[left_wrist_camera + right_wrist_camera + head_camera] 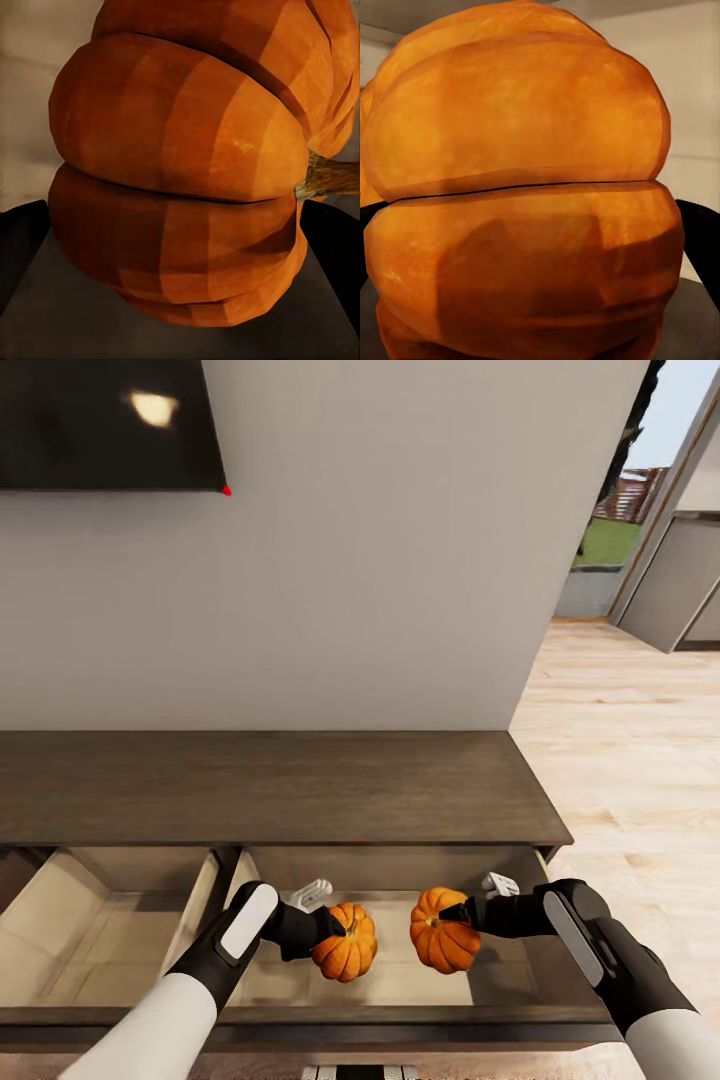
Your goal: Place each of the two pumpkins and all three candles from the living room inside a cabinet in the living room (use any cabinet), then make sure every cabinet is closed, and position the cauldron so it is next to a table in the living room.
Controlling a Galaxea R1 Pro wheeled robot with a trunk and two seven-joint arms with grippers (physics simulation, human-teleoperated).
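Over the open, pale-lined drawer of the long dark-brown wooden cabinet [300, 785], the left gripper [335, 930] pinches one small ribbed orange pumpkin [346, 944]; the right gripper [450, 912] seems to pinch the other orange pumpkin [441, 938].

Both arms look the same: white glossy forearm shells running into chunky black wrist housings, each with a light grey rounded panel set into the top. The left gripper [335, 928] and right gripper [452, 912] are black, with a small white bracket-like piece sticking up behind each.
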